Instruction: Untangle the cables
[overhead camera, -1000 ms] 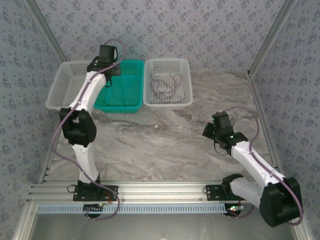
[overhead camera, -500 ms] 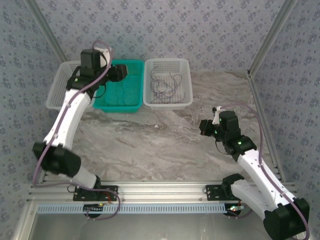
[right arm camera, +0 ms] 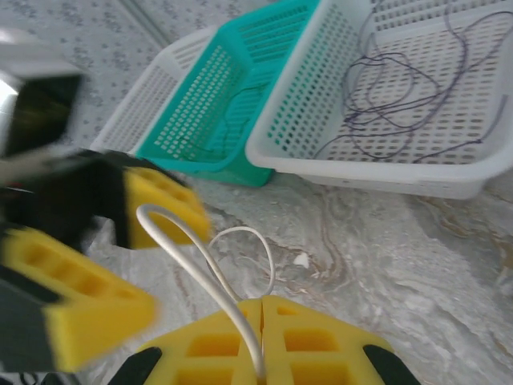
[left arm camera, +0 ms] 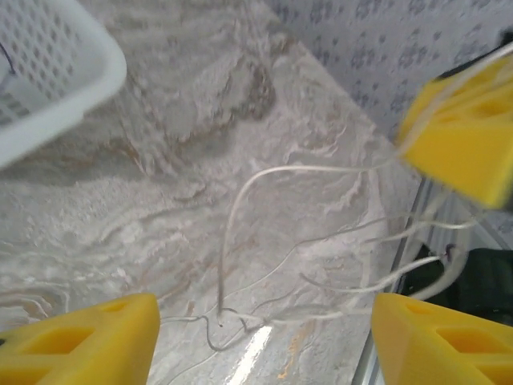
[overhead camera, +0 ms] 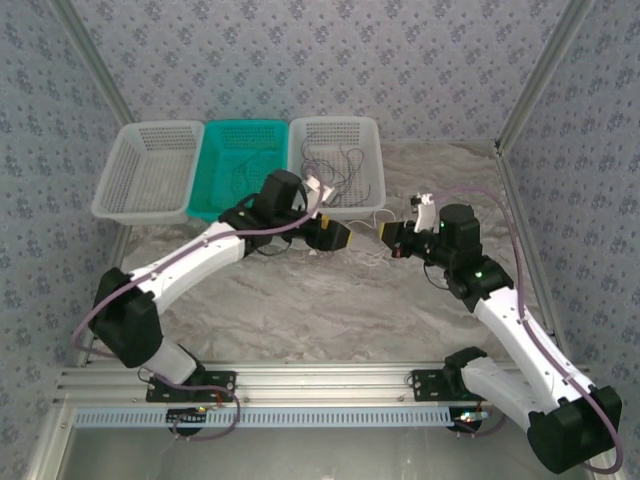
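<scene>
Change over the last second: the left arm has left the far edge of the bench (overhead camera: 300, 310), where it stood over the teal basket (overhead camera: 245, 123), and has swung across to mid-bench. The left gripper (left arm camera: 264, 329) now faces the right one with its jaws spread wide and nothing between them. The right gripper (right arm camera: 262, 313) has come in from the right side toward the centre. Its jaws are pressed together on one strand of the white cables (right arm camera: 220, 281), which rises from the pads in a loop.

Between the two grippers, the left wrist view shows several white strands running from the right pads down to the bench. They cross in a small kink just ahead of the open left jaws, so we note them as not yet separated.

Along the far edge stand three baskets:
- The right white basket (right arm camera: 369, 172) holds the dark cables (right arm camera: 381, 96).
- The teal basket in the middle holds the green cables (overhead camera: 238, 180), which show only faintly.
- The left white basket (overhead camera: 112, 180) sits in the far left corner.

Our reading:
- The trip to the teal basket is finished, and green and dark look sorted.
- The white strands are what remains.
- The left gripper appears lined up to take a second strand near the crossing and draw it away from the right.

Risk: the strands are thin and slack. One may slip from the pads, or the whole kink may drag along instead of opening.
</scene>
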